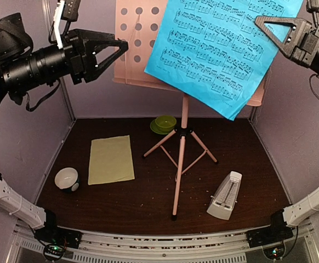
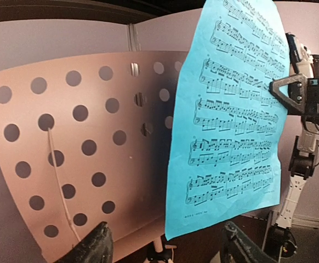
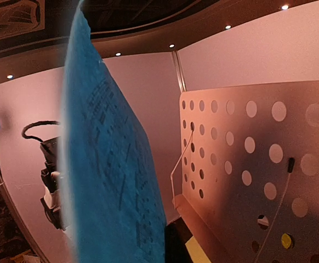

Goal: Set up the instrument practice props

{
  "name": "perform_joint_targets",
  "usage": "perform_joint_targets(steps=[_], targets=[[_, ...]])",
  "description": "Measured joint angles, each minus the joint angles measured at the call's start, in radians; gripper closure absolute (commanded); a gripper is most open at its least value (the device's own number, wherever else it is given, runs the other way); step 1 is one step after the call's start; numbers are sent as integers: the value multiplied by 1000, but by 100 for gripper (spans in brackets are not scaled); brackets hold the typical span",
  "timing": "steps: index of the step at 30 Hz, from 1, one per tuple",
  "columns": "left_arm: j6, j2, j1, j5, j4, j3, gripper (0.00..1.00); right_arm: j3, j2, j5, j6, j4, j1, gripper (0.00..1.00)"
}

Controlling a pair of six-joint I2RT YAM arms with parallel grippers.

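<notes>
The left gripper (image 1: pixel 121 48) hovers in front of the left half of the perforated desk (image 1: pixel 135 44), its jaws spread with nothing between them, probably standing by to steady a page. Below it on the tabletop (image 1: pixel 148 192) sit a small white-and-black bowl (image 1: pixel 66 178) and, just beside it, the pale-yellow music sheet (image 1: pixel 111 159), lying flat and not yet on the stand. The pink tripod music stand (image 1: pixel 180 164) is upright at centre, with a green cup and saucer (image 1: pixel 164 124) behind its legs. The blue music sheet (image 1: pixel 220 49) hangs tilted across the right half of the desk, its lower corner dropping past the ledge; whether it rests on the ledge I cannot tell. The white metronome (image 1: pixel 225 196) stands near the front right, well apart from the stand. The right gripper (image 1: pixel 260 23) has its jaws pressed together on the blue sheet's right edge, holding it at the desk.
</notes>
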Motion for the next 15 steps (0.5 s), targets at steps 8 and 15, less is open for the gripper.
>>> perform_joint_targets(steps=[8, 15], targets=[[179, 85, 0, -227, -21, 113, 31, 174, 129, 154, -127, -72, -75, 100], [277, 267, 29, -361, -87, 336, 35, 174, 158, 180, -187, -47, -175, 100]])
